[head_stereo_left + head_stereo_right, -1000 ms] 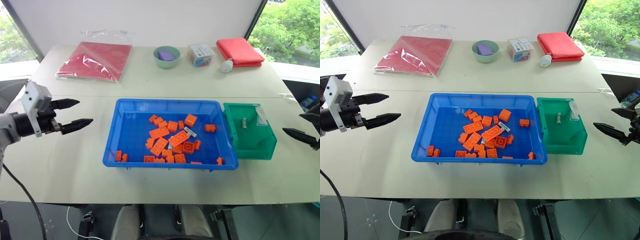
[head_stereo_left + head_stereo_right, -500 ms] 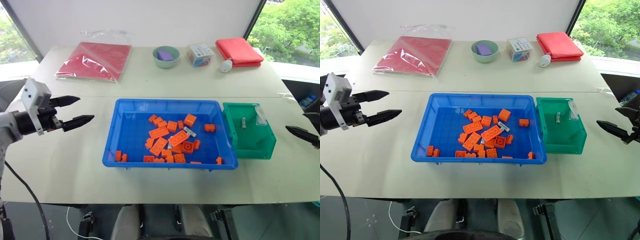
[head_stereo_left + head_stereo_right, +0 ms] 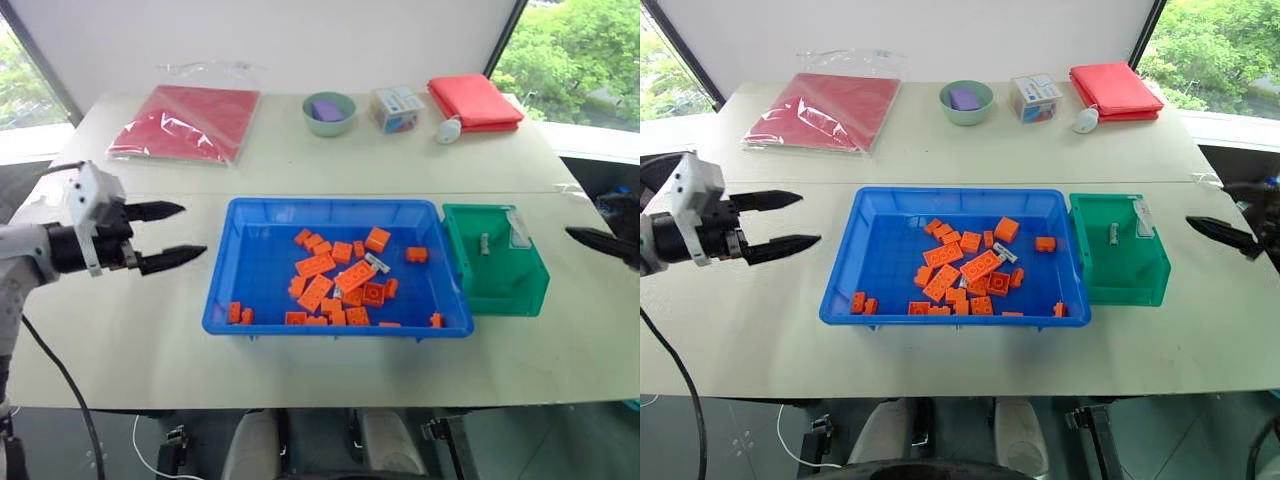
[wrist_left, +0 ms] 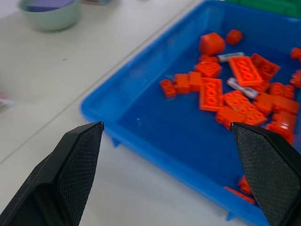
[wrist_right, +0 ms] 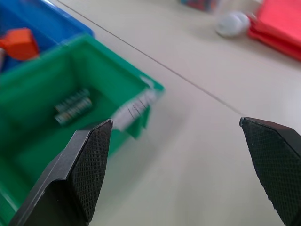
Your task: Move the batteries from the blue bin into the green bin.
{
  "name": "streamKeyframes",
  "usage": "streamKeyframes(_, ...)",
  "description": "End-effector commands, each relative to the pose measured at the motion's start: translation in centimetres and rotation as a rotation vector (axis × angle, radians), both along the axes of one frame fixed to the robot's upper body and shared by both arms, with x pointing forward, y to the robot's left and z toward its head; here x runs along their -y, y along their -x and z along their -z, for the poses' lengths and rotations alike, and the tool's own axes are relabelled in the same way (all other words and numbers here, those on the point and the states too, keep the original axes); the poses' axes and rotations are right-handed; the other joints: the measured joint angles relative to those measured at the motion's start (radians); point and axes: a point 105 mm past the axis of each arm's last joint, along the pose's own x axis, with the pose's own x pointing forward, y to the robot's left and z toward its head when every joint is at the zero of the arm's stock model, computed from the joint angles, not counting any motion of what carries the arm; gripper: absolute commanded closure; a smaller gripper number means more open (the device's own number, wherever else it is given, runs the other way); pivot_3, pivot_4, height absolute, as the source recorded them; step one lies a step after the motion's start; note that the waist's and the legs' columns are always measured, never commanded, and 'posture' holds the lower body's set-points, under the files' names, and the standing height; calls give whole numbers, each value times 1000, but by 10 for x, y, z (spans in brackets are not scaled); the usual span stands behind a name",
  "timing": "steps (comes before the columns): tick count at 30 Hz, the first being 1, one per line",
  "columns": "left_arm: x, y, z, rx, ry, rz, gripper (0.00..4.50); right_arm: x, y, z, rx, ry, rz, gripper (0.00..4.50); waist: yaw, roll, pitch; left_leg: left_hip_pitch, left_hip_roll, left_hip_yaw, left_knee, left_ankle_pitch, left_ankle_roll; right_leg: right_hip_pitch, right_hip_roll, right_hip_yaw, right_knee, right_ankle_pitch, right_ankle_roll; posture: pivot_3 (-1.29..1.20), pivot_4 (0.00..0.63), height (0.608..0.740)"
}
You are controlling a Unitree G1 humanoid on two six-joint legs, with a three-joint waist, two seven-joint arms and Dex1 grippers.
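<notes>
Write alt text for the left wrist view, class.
The open left end effector points at a blue bin holding scattered orange bricks and two silver batteries. A pale green bowl sits beyond.

Bright and evenly lit throughout, by daylight from windows at both far corners; greenery outside slightly washed out. Soft, short shadows beneath the blue bin and the green bin, with a thin dark strip along the near rims. Glare on the clear bag far beyond the left claw. Mild bending of straight lines toward the frame edges. Sharp across the head views. Softer up close: ahead of the left claw, bricks fairly clear, bowl further out blurred. Near the right claw, label smeared, with red cloth beyond out of focus.
</notes>
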Motion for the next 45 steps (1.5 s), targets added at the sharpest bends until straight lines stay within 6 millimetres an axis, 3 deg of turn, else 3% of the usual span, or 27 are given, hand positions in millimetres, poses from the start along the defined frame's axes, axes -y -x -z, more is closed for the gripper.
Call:
streamKeyframes(1,24,11,-10,12,-14,146,0,-60,-12,-28,32,85,-274,48,-2,1,0,0,0,0,0,0,0,0,0,0,0,0,0,0,150,736)
streamKeyframes(3,34,11,-9,9,-24,192,0,-99,-20,-35,64,108,-414,48,-4,1,0,-1,0,0,0,0,0,-1,1,0,1,0,0,0,150,736)
streamKeyframes(5,45,13,-5,-19,-34,249,0,-153,-27,-45,96,62,-579,48,-6,1,0,-1,0,-1,1,0,0,-1,1,0,2,0,0,0,150,736)
streamKeyframes(7,54,14,0,-31,-44,298,0,-203,-29,-42,85,73,-746,48,-11,1,0,-1,0,-1,1,0,0,-2,1,0,4,1,1,0,150,736)
streamKeyframes(10,61,13,1,-30,-52,329,0,-241,-26,-28,47,111,-868,48,-6,1,1,-6,-1,-1,2,0,0,-9,1,0,11,2,4,0,150,736)
streamKeyframes(12,66,8,1,31,-95,336,0,-269,-27,-3,5,199,-933,48,11,0,1,-7,-1,-1,2,0,0,-10,2,-2,12,2,3,0,150,736)
streamKeyframes(14,68,0,0,84,-121,318,0,-283,-26,17,-24,291,-987,48,18,0,1,-8,-2,-1,3,1,-1,-10,2,-2,12,2,3,0,150,736)
streamKeyframes(19,75,-6,-9,99,-55,303,0,-296,-22,40,-96,377,-1066,48,14,0,1,-8,-2,0,6,1,-2,-8,1,-2,12,2,3,0,150,736)
streamKeyframes(22,78,-2,-3,93,-72,324,0,-295,-25,55,-125,480,-1080,48,11,0,1,-8,-2,-1,6,1,-2,-9,2,-2,12,2,3,0,150,736)
streamKeyframes(37,84,14,-6,36,-42,401,0,-283,-40,93,-185,561,-1019,48,8,0,1,-7,-1,-1,5,2,-2,-9,3,-2,14,2,3,0,150,736)
streamKeyframes(40,84,15,-5,36,-55,410,0,-281,-40,96,-208,545,-1021,863,8,0,1,-5,-1,-1,5,2,-2,-8,3,-2,13,2,3,0,150,736)
streamKeyframes(45,83,13,-3,39,-61,405,0,-286,-33,84,-213,465,-1055,3327,8,0,1,-4,-1,-1,5,2,-3,-6,3,-2,13,0,1,0,150,736)
